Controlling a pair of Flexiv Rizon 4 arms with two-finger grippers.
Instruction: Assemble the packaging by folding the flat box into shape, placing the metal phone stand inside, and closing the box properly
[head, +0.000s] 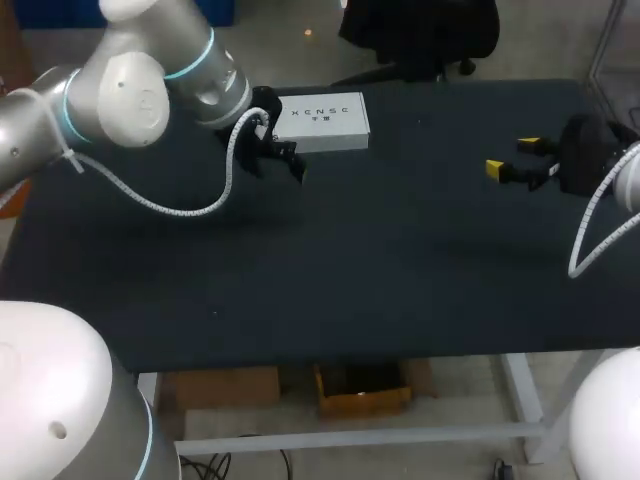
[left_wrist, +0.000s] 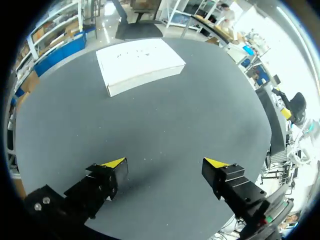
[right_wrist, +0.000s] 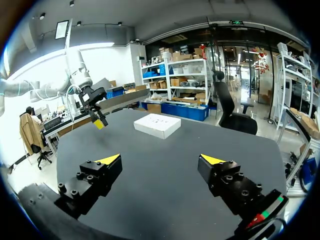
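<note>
A white box (head: 322, 121), in shape and with its lid down, lies flat near the table's far edge, about at the middle. My left gripper (head: 280, 158) hovers just in front of the box's left end. In the left wrist view the left gripper (left_wrist: 165, 164) is open and empty, with the box (left_wrist: 140, 64) ahead of it. My right gripper (head: 511, 157) hangs at the table's right side, far from the box. Its fingers stand open and empty in the right wrist view (right_wrist: 160, 160), with the box (right_wrist: 157, 125) far ahead. No metal phone stand shows in any view.
The black table (head: 400, 260) carries only the box. A white coiled cable (head: 170, 205) from my left arm sags low over the table's left part. My left gripper (right_wrist: 97, 120) also shows in the right wrist view, beside the box.
</note>
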